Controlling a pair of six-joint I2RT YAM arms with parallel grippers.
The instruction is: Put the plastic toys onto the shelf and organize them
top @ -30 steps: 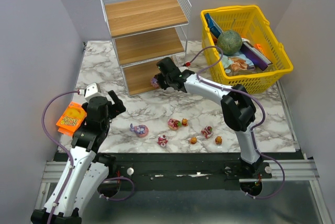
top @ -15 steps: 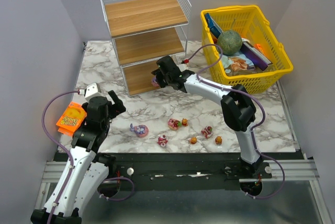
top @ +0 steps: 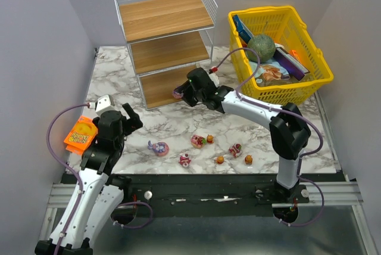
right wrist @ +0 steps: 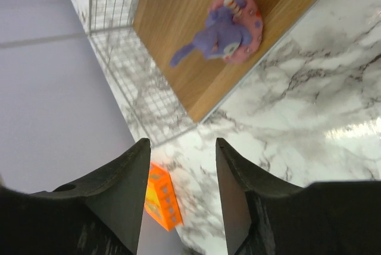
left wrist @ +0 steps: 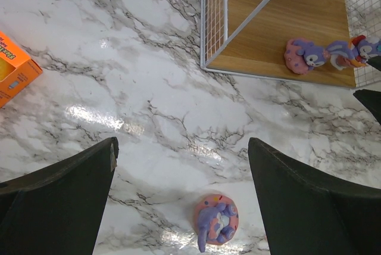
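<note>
Brown wooden boards, three of them, fill the white wire shelf (top: 164, 16) at the far side of the marble table (top: 166, 121); on the lowest board, close to its front edge, lies a pink-and-purple toy (right wrist: 229, 25). The right hand (right wrist: 181, 143) hovers at the open front of that lowest level, its fingers (right wrist: 125, 183) moderately apart with nothing between them; the pink-and-purple toy lies beyond the fingertips, untouched. The left hand (left wrist: 183, 145) hangs over the left part of the table, spread wide and empty; a pink ringed toy (left wrist: 216, 219) lies on the marble below, between its two fingers but clear of both.

From above, seven loose toys lie scattered along the near part of the table: the pink ringed toy furthest left; a red-pink toy (top: 198, 140) with a small orange toy (top: 209, 138) just beside it; the rest nearer the front edge and to the right.

An orange packet (top: 80, 134) lies at the table's left edge beside the left arm; a yellow basket (top: 300, 91) stands right of the shelf, holding a green ball (top: 261, 46) among other things.
</note>
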